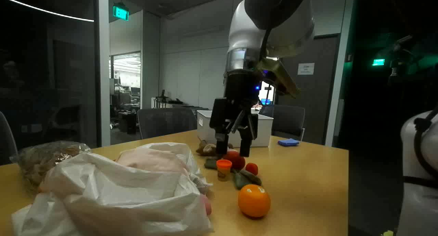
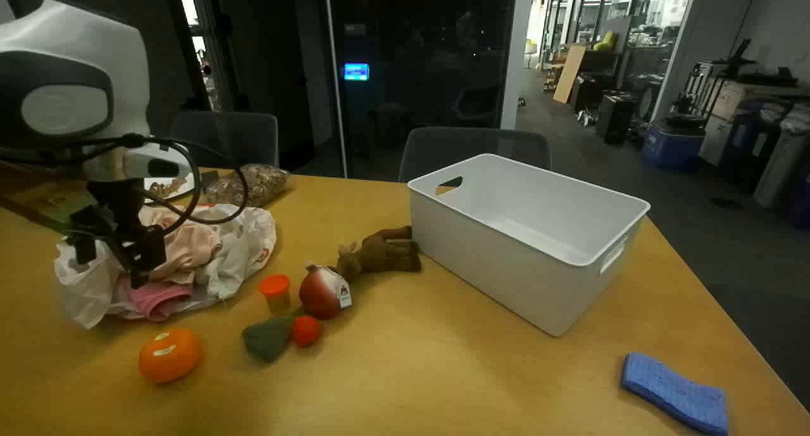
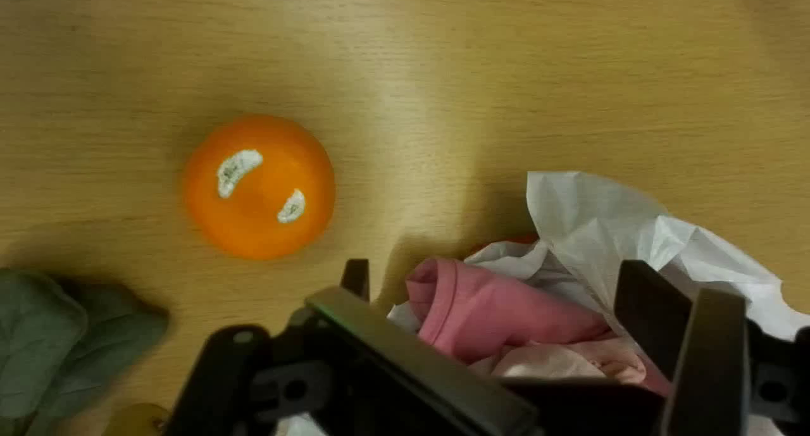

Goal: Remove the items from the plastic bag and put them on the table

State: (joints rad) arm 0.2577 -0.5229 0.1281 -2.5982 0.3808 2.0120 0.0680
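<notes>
Gripper (image 1: 233, 151) spread over the edge of the white plastic bag (image 1: 160, 208)

The jaws stand wide apart, released; in the wrist view they straddle a rolled pink cloth (image 3: 506, 322) at the bag's side, contact with it or the plastic uncertain. In an exterior view the items lie on the table (image 2: 443, 392): a small red ball (image 2: 305, 330), a larger red piece (image 2: 321, 293) with a narrow top and, just left of the ball, a dark green piece (image 2: 266, 341) of soft, leaf-like shape.

Tan wood there runs along the near side from a glossy round orange (image 2: 169, 355) at left to a textured blue cloth (image 2: 674, 392) close to the right edge. That is the broadest room to move; between bag and tub (image 1: 224, 171) the gap is narrow. A smooth white bin (image 2: 487, 265) with rounded corners and cut-out handles stands beyond the cloth, a brown plush animal (image 2: 380, 252) at its left wall. Behind the white plastic bag, a crinkled clear bag (image 2: 269, 186) of brown contents sits by the far edge.

The white plastic is thin and wrinkled, its red print too small to read. The tub, orange-lidded, carries blurred dark lettering; the larger red piece wears a white tag (image 2: 344, 293) with a dark emblem. A green sign (image 1: 121, 12) reads EXIT.
</notes>
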